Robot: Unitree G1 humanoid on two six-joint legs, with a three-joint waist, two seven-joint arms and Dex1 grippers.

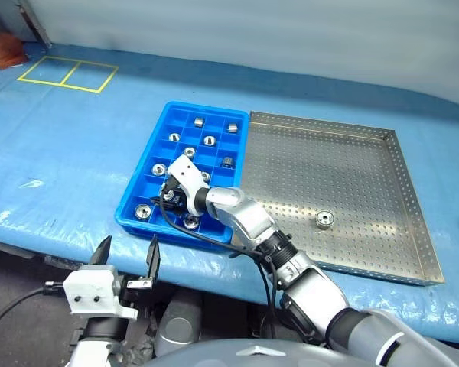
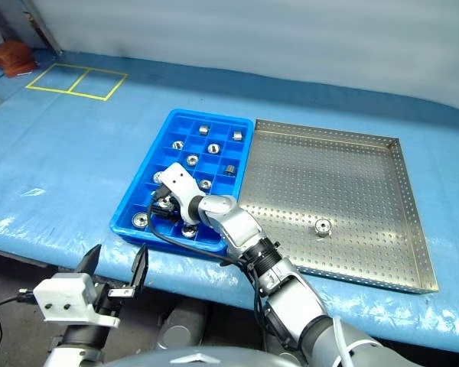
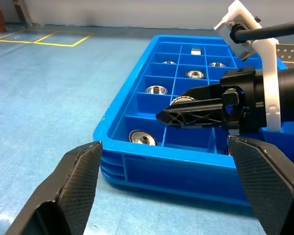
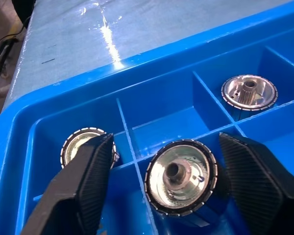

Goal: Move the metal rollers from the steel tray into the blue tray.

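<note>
Crowding blue tray (image 1: 138, 200): metal rollers (image 1: 174, 138).

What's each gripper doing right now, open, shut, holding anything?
Left gripper: jaws open, empty, short of the blue tray.
Right gripper: jaws open around a metal roller in the blue tray.

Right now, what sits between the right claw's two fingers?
A metal roller, in the right wrist view, lying loose in a compartment of the blue tray; the right claw stands open around it.
</note>
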